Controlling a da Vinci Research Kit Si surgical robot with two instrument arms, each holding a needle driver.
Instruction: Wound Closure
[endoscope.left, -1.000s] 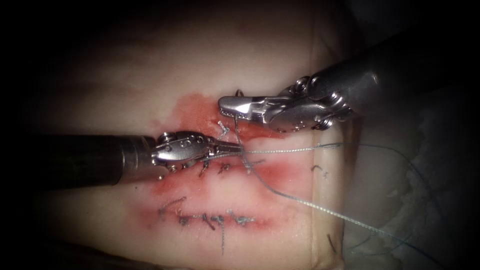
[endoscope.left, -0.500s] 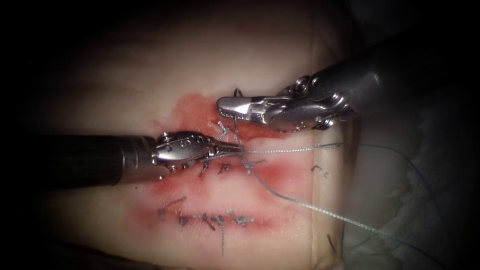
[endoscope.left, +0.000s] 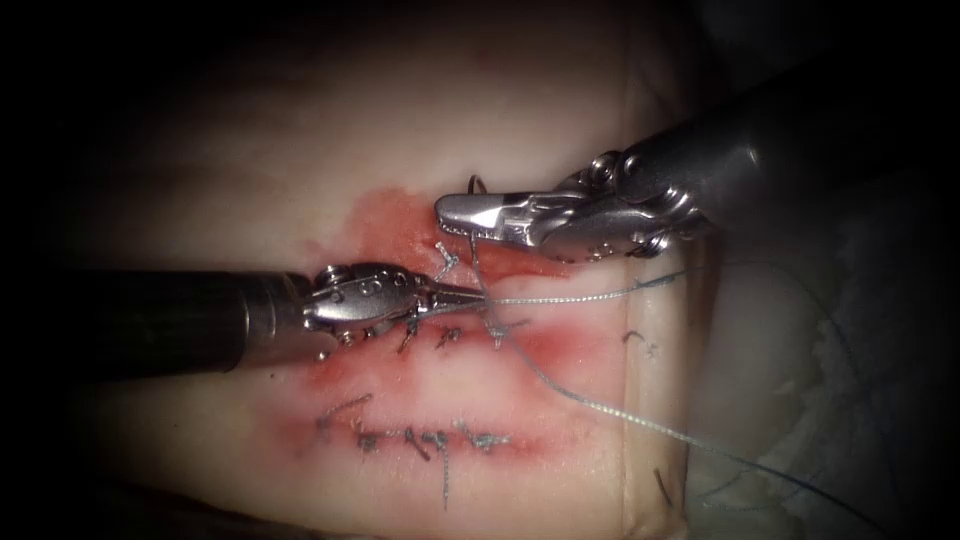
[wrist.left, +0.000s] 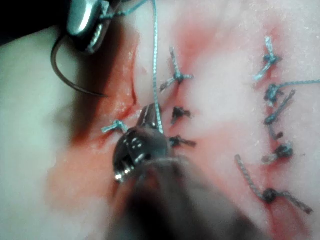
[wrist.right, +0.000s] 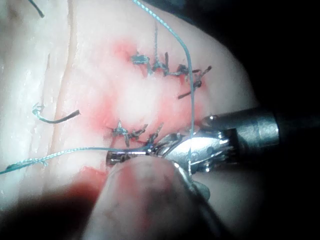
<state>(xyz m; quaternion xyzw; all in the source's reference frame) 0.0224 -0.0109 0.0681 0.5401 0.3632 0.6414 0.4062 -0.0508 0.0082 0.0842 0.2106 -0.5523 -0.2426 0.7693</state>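
The cut (endoscope.left: 470, 300) ran across the tissue (endoscope.left: 560, 130) through a patch of red fluid (endoscope.left: 395, 225), and everything else lay close around it. The left tool (endoscope.left: 470, 296) reached in along the cut with its jaws drawn narrow to a point, pinched on the thread (endoscope.left: 560, 296) right at the wound line, just beside the newest knot (endoscope.left: 447, 258). From there one strand ran off toward the tissue's right edge and another trailed down and away across the tissue.

The right tool (endoscope.left: 452, 215) hung above the cut, jaws closed on the needle (wrist.left: 70, 75). In the left wrist view the needle curved out from those jaws, gripped near one end, its sharp tip close to the red-stained margin of the cut; it appeared to lie free of the tissue, though the shadow there made this hard to be sure of. A short length of thread dropped from the right tool's jaws to the cut.

Finished stitches (endoscope.left: 445, 337) sat along the cut under the left tool, and a second row of stitches (endoscope.left: 420, 437) lay further below it.
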